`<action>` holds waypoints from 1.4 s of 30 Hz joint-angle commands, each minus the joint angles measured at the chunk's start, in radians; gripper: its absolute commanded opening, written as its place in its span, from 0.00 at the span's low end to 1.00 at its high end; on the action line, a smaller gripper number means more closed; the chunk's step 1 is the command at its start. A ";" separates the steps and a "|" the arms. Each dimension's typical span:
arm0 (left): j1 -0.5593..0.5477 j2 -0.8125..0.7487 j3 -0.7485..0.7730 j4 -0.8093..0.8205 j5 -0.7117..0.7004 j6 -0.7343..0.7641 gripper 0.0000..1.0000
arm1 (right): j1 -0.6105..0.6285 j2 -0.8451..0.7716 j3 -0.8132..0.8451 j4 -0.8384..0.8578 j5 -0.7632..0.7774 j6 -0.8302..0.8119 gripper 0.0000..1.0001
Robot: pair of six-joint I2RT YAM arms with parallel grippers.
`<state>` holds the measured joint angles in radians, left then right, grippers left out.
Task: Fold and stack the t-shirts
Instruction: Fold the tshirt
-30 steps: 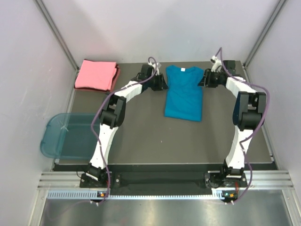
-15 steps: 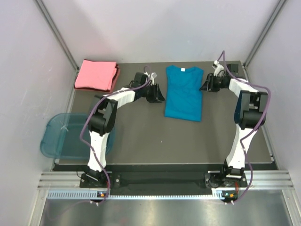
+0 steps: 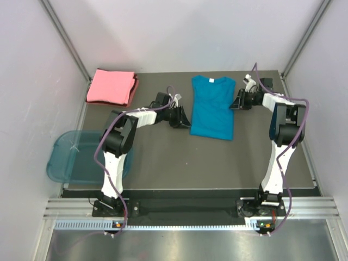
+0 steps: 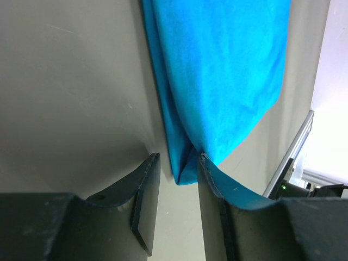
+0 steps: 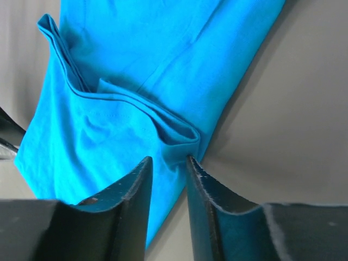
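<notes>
The teal-blue t-shirt (image 3: 212,109), folded into a long strip with its white neck label at the far end, lies at the back middle of the table. The salmon-pink t-shirt (image 3: 112,87) lies folded at the back left corner. My left gripper (image 3: 181,116) is low at the teal shirt's left edge near its near corner. In the left wrist view it (image 4: 176,160) is open, with the shirt's corner (image 4: 185,171) between the fingertips. My right gripper (image 3: 235,102) is at the shirt's right edge. In the right wrist view it (image 5: 168,160) is open around a folded edge of the shirt (image 5: 136,65).
A translucent blue plastic tub (image 3: 76,157) lies at the table's left edge, partly overhanging it. The dark table (image 3: 179,163) is walled by white panels at the back and sides. Aluminium rails run along the front.
My left gripper has slid along the teal shirt's left edge towards its near corner. My right gripper has shifted slightly nearer along the right edge. The shirts have not moved.
</notes>
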<state>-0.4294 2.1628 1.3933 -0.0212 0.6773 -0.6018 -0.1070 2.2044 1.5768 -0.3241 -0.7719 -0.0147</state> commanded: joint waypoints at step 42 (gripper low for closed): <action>-0.065 -0.089 -0.108 0.153 -0.074 -0.070 0.00 | 0.003 0.028 0.022 0.102 0.062 0.067 0.00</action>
<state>-0.4885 2.0941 1.3006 0.0937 0.6243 -0.6689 -0.1070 2.2162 1.5707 -0.2565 -0.7425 0.0437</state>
